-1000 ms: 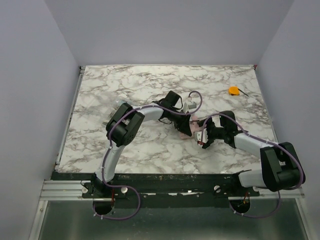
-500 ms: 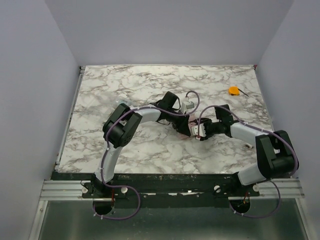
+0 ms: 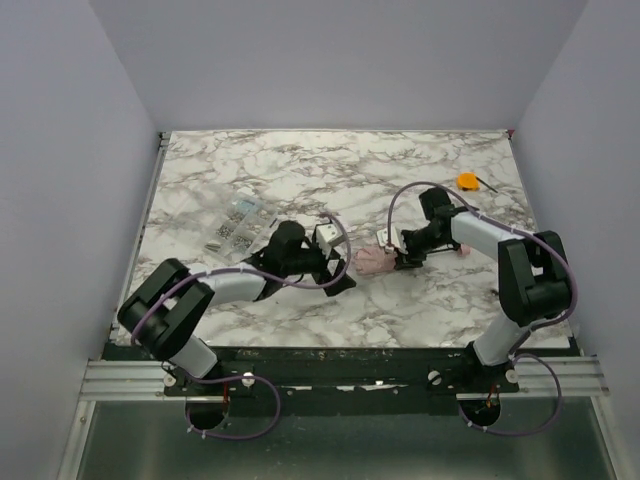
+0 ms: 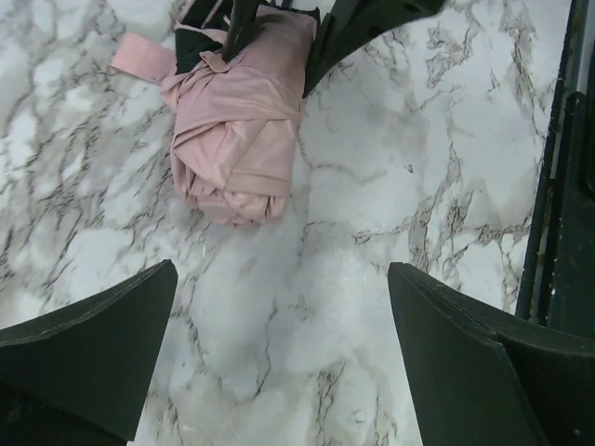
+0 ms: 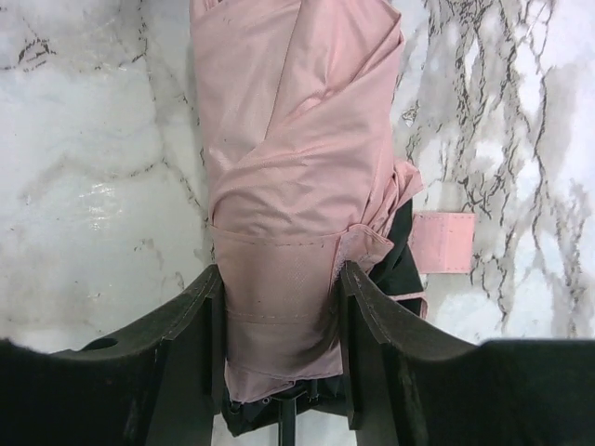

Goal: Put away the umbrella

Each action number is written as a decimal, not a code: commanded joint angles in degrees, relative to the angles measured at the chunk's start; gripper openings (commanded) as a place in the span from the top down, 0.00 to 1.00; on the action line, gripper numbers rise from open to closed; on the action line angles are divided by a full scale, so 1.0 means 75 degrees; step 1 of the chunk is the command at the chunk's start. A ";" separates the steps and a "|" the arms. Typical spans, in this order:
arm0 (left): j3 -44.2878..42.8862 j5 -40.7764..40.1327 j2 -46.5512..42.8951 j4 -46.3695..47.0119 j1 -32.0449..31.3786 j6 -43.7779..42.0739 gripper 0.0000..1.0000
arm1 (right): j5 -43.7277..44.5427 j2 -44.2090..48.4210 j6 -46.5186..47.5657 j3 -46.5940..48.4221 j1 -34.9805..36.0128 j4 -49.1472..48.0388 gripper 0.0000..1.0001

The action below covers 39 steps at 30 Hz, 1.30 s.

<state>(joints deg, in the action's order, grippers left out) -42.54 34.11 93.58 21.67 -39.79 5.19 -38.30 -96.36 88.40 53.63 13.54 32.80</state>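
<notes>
Clamping the folded umbrella [image 3: 372, 262] alone in the right end effector [image 5: 279, 290] just right of centre of the surface [image 3: 300, 170], having drawn the left end effector [image 4: 281, 269] up and to the left, released and empty, with folding seemingly done.

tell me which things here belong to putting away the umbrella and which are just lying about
Job: pink umbrella, gripped by the right gripper; left gripper, open, nearby.
Lying about: small orange object; open clear plastic case of metal parts.

Far end of umbrella [image 5: 296, 167] cut off at top edge, near end sticking out past right end effector [image 5: 280, 283]
</notes>
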 commanded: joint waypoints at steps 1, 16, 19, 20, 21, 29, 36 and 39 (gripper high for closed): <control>0.2170 -0.1328 -0.1162 0.3856 -0.0021 -0.0143 0.02 | 0.0852 -0.1173 -0.1060 -0.0027 -0.0100 0.3326 0.74; 0.0707 -0.4565 -0.0099 0.1433 -0.3231 -0.5172 0.02 | 0.1039 -0.2670 -0.1954 0.0774 -0.0083 0.3954 0.75; 0.0018 -0.4927 0.0667 0.1366 -0.3279 -0.5532 0.02 | 0.0990 -0.2746 -0.1997 0.0878 -0.0084 0.3980 0.75; -0.0174 -0.4963 0.0860 0.1301 -0.3275 -0.5650 0.02 | 0.0969 -0.2767 -0.1990 0.0908 -0.0088 0.4010 0.75; -0.0379 -0.4951 0.1071 0.1224 -0.3263 -0.5790 0.03 | 0.0962 -0.2784 -0.2000 0.0932 -0.0084 0.4009 0.75; -0.1224 -0.4917 0.2034 0.0421 -0.2757 -0.5799 0.21 | 0.1017 -0.2823 -0.1869 0.0907 -0.0083 0.4113 0.75; -0.1548 -0.4616 0.2394 -0.0079 -0.2528 -0.5853 0.31 | 0.0965 -0.2934 -0.1759 0.0971 -0.0083 0.4232 0.75; -0.1621 -0.4559 0.2404 -0.0150 -0.2521 -0.5834 0.31 | 0.0894 -0.2947 -0.1678 0.0983 -0.0083 0.4306 0.75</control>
<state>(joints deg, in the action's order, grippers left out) -54.43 -0.43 109.60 25.21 -59.20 -37.78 -43.05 -109.51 78.39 67.57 12.14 49.50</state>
